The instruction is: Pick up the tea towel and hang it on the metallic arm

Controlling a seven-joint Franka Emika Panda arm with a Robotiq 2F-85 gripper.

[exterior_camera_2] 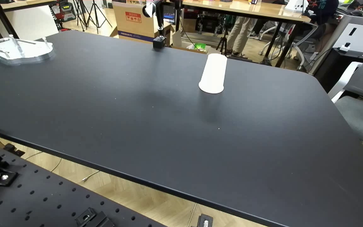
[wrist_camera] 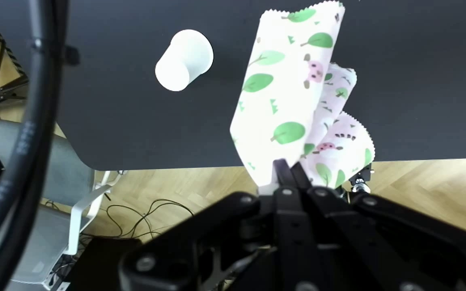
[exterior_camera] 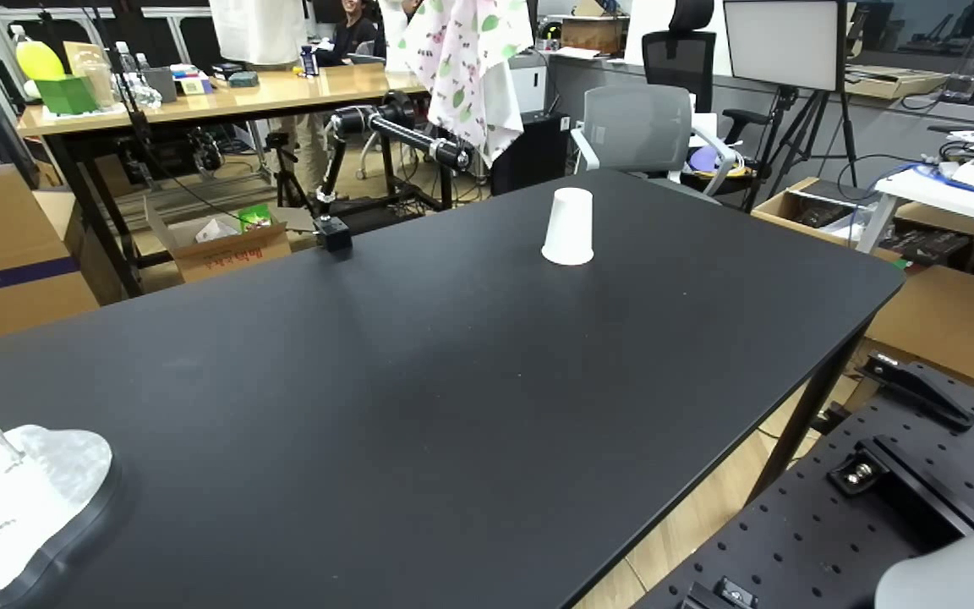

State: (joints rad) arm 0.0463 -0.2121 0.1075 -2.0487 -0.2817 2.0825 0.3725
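The tea towel (wrist_camera: 285,85) is white with green leaves and pink animal faces. In the wrist view my gripper (wrist_camera: 289,171) is shut on it, and it hangs in loose folds. It also hangs at the top of an exterior view (exterior_camera: 470,68), just above and beside the end of the metallic arm (exterior_camera: 411,135). That arm is black and jointed, fixed at the table's far edge. Its base (exterior_camera_2: 159,42) and lower part show in an exterior view, and a small piece (wrist_camera: 360,184) shows beside the towel in the wrist view. My gripper is out of frame in both exterior views.
A white cup (exterior_camera: 570,227) stands upside down on the black table (exterior_camera: 453,406). A white plate-like piece with upright pegs (exterior_camera: 30,499) lies at one end of the table. A grey chair (exterior_camera: 639,127) and a cardboard box (exterior_camera: 233,258) stand beyond the table's edges.
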